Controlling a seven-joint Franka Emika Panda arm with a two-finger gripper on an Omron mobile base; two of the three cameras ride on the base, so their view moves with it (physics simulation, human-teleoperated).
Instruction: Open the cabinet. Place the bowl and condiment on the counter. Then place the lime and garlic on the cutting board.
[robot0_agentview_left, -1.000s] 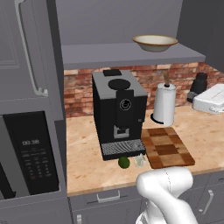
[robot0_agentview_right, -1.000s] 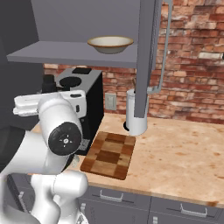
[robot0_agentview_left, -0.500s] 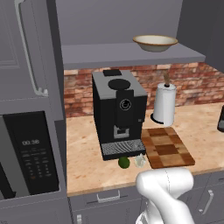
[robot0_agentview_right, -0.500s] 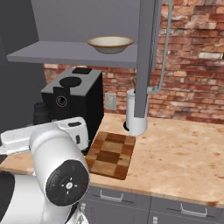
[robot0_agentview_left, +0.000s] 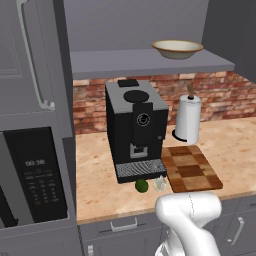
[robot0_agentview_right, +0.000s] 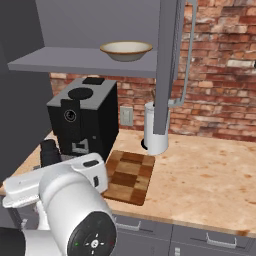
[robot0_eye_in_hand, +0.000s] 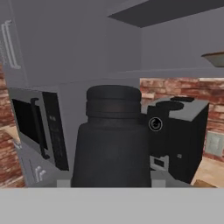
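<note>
The worktop was beige stone, lightly speckled and matt. The cutting board looked like wood, in light and dark brown blocks, with a smooth face. The bowl seemed glazed ceramic, cream with a tan rim. The condiment was matt black, like plastic. The cabinet was flat matt grey. The lime had dull green skin, and the garlic looked whitish and lumpy.

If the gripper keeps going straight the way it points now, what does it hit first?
Probably the grey unit with the microwave. The black bottle the gripper carries blocks the centre line, so depth is unclear; the coffee machine sits just right of it.
</note>
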